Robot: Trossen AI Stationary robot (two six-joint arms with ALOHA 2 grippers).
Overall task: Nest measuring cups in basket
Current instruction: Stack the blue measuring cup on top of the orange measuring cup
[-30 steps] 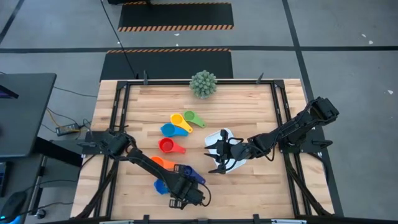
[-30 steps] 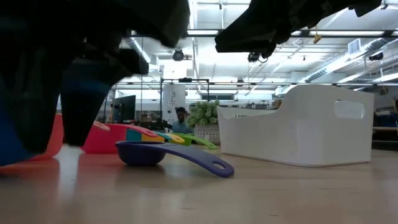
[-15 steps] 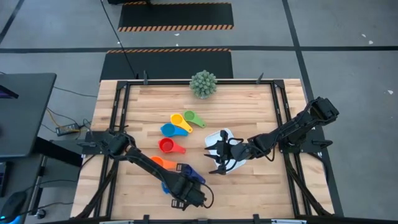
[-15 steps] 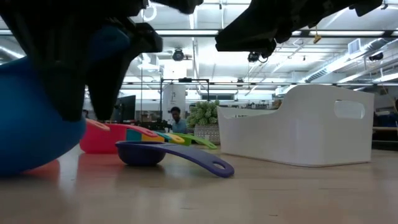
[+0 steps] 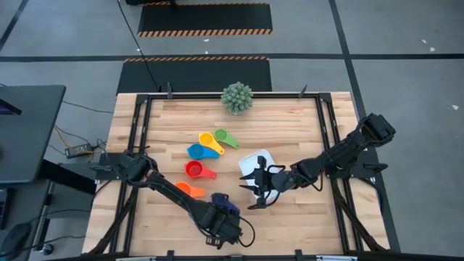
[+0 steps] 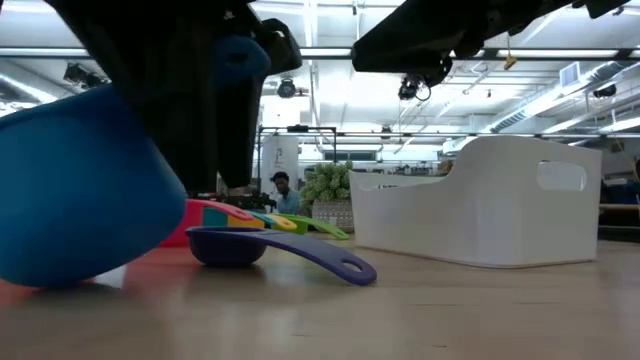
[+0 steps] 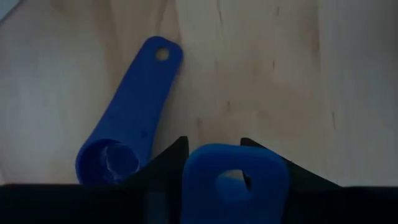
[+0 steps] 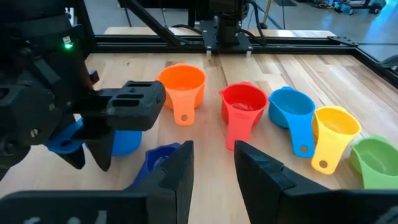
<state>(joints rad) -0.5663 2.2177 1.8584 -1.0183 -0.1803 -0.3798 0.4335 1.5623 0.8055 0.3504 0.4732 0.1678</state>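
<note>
1. No readable writing or labels on the cups, basket or arms.
2. Left gripper (image 5: 217, 230) sits near the desk's front edge, clamped on the handle of a blue measuring cup (image 6: 85, 190). In the low view the cup is tilted with its lower edge at the wood; bowl looks empty as far as visible.
3. Dark blue cup (image 5: 225, 204) lies on the desk just beside the left gripper, handle (image 7: 146, 81) flat on the wood. Nothing in its bowl.
4. Orange cup (image 5: 190, 190) lies beside the left arm, toward the desk's left edge.
5. Red cup (image 5: 196, 170), light blue cup (image 5: 200, 151), yellow cup (image 5: 209, 140) and green cup (image 5: 224, 136) sit in a loose cluster at mid-desk, none nested, all empty in the right wrist view.
6. Basket (image 5: 255, 161) stands right of the desk's centre; the right arm covers much of it from above, so its contents can't be seen.
7. Right gripper (image 5: 258, 190) hangs over the basket's front side, fingers apart, holding nothing.
8. Green spiky ball plant (image 5: 237, 97) at the desk's back edge, well apart from the cups.
9. A person (image 6: 282, 191) shows far off in the room behind.
</note>
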